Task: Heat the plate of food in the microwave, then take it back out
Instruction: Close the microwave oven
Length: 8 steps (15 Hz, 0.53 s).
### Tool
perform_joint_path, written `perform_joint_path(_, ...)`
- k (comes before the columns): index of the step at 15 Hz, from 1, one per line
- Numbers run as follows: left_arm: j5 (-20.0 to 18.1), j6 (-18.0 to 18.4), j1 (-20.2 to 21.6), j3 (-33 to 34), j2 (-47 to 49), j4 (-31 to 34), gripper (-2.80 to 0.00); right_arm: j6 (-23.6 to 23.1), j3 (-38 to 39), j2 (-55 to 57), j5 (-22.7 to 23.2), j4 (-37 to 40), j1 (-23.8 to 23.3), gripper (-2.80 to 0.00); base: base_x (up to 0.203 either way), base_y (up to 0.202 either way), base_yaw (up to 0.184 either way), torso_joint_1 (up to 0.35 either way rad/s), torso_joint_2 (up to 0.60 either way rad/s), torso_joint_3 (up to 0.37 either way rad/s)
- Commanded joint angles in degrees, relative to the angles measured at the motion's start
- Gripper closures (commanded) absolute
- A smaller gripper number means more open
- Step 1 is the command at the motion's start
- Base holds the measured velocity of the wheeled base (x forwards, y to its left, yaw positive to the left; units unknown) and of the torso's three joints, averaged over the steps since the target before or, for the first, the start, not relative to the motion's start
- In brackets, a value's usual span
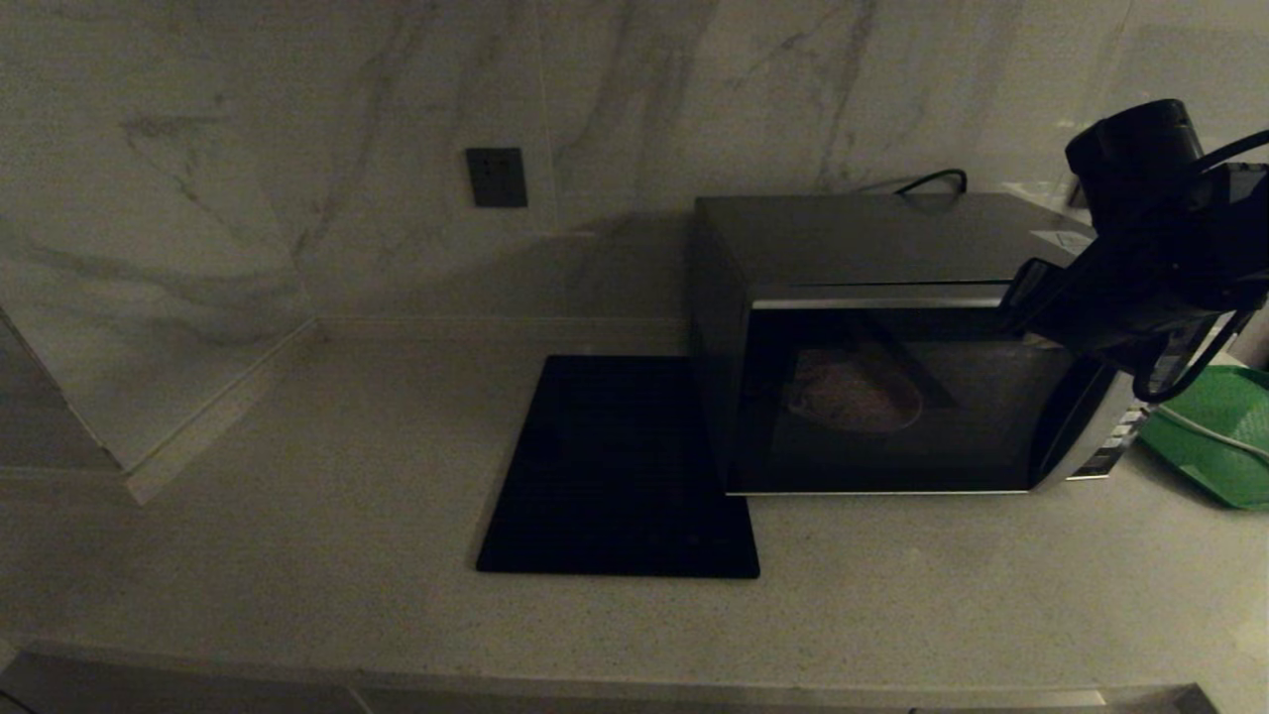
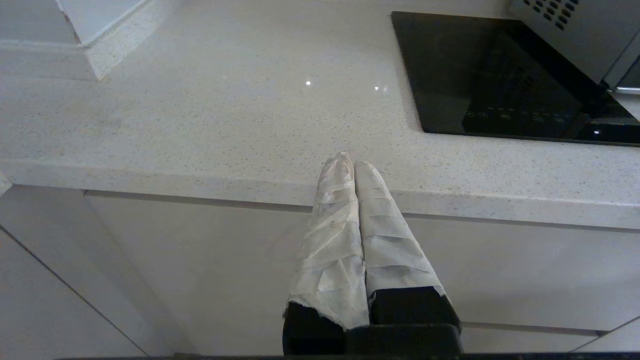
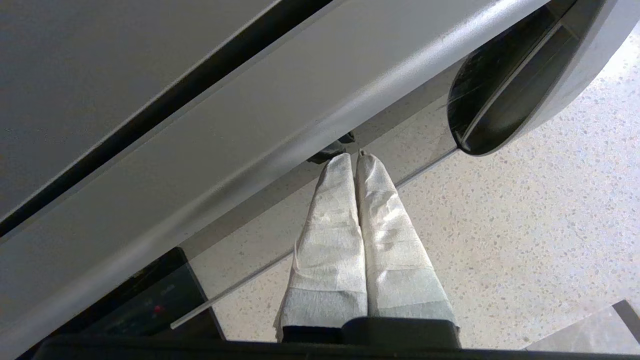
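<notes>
The microwave [image 1: 872, 258] stands on the counter at the right with its dark glass door slightly open. Through the glass, the plate of food [image 1: 858, 397] shows dimly as a round shape inside. My right arm [image 1: 1140, 268] reaches in from the right at the door's upper right corner. My right gripper [image 3: 352, 157] is shut and holds nothing; its wrapped tips are just in front of the door's glass [image 3: 410, 120], beside the curved handle recess [image 3: 500, 100]. My left gripper [image 2: 349, 162] is shut and empty, parked above the counter's front edge.
A flat black induction cooktop [image 1: 620, 466] lies on the counter just left of the microwave. A green tray [image 1: 1224, 436] sits to the microwave's right. A dark wall plate [image 1: 496, 177] is on the marble wall. The counter's front edge [image 2: 200, 175] runs above white cabinet fronts.
</notes>
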Motion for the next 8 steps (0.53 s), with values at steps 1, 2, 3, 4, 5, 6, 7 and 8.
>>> perform_joint_path(1,0.0,-0.1,0.0,0.0,0.0,0.0,0.0,0.2,0.0,0.0,0.0,-0.1,0.0,0.0,0.0,0.0,0.0,0.0,0.0,0.0)
perform_joint_path(2,0.0,-0.1,0.0,0.0,0.0,0.0,0.0,0.4,0.0,0.2,0.2,-0.1,0.0,0.0,0.0,0.0,0.0,0.0,0.0,0.0)
perform_joint_path(3,0.0,0.0,0.0,0.0,0.0,0.0,0.0,0.6,0.1,0.2,0.2,-0.3,0.0,0.0,0.0,0.0,0.0,0.0,0.0,0.0)
perform_joint_path(4,0.0,-0.1,0.0,0.0,0.0,0.0,0.0,0.6,0.3,0.3,0.2,-1.8,0.0,0.0,0.0,0.0,0.0,0.0,0.0,0.0)
perform_joint_path(5,0.0,-0.1,0.0,0.0,0.0,0.0,0.0,0.7,0.8,0.3,0.2,-4.4,0.0,0.0,0.0,0.0,0.0,0.0,0.0,0.0)
perform_joint_path(6,0.0,-0.1,0.0,0.0,0.0,0.0,0.0,0.6,2.0,0.3,0.1,-6.7,0.0,0.0,0.0,0.0,0.0,0.0,0.0,0.0)
perform_joint_path(7,0.0,-0.1,0.0,0.0,0.0,0.0,0.0,0.6,3.1,0.3,0.1,-8.1,0.1,0.0,0.0,0.0,0.0,0.0,0.0,0.0)
perform_joint_path(8,0.0,-0.1,0.0,0.0,0.0,0.0,0.0,0.7,3.7,0.3,0.1,-9.2,0.1,0.0,0.0,0.0,0.0,0.0,0.0,0.0)
